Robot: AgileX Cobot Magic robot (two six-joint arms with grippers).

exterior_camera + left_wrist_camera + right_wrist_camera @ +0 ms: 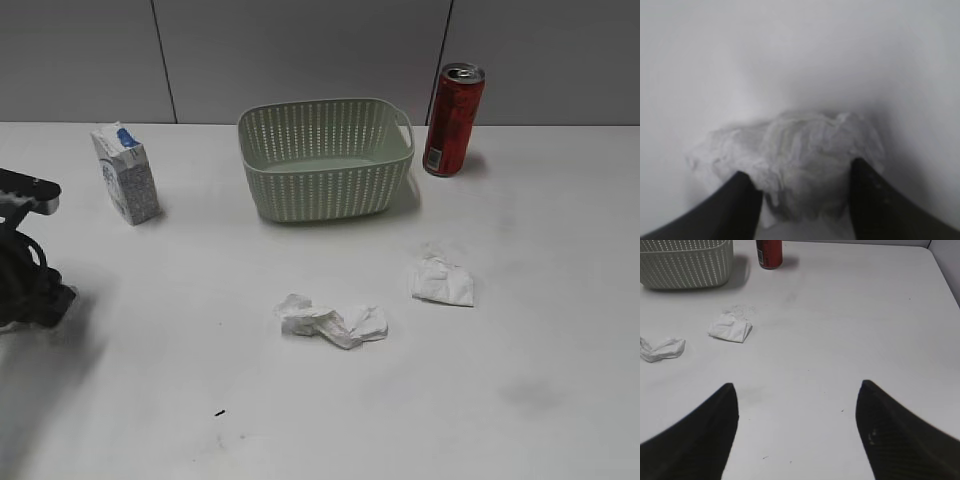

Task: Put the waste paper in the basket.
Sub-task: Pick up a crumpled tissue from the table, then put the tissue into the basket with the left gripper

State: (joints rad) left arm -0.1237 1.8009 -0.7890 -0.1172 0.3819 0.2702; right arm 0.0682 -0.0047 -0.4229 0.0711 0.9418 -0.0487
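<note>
The left gripper (802,192) is bracketing a crumpled white tissue wad (790,160), one dark finger (735,207) on each side of it. The jaws are standing at a moderate width, and the blurred close view is not showing whether the pads are pressing the paper or merely flanking it. This wad is showing soft, irregular wrinkles and a pale, slightly translucent surface, and it is lying on the white table (800,50). In the exterior view the left arm (25,260) is sitting low at the left edge of the table, and the wad is not visible there.

The right gripper (797,435) is hanging over bare table with its jaws spread wide and nothing between them.

Two more pieces of waste paper are lying on the table in front of the basket. A flat, folded wad (441,280) is lying at centre right; a longer, twisted wad (332,320) is lying just left of it, apart from it.

The pale green basket (325,185) is standing upright at the rear centre, showing slotted sides and a handle hole. No paper is showing inside it. A red drink can (454,120) is standing just right of the basket, and a white-and-blue carton (126,173) is standing well to its left.
</note>
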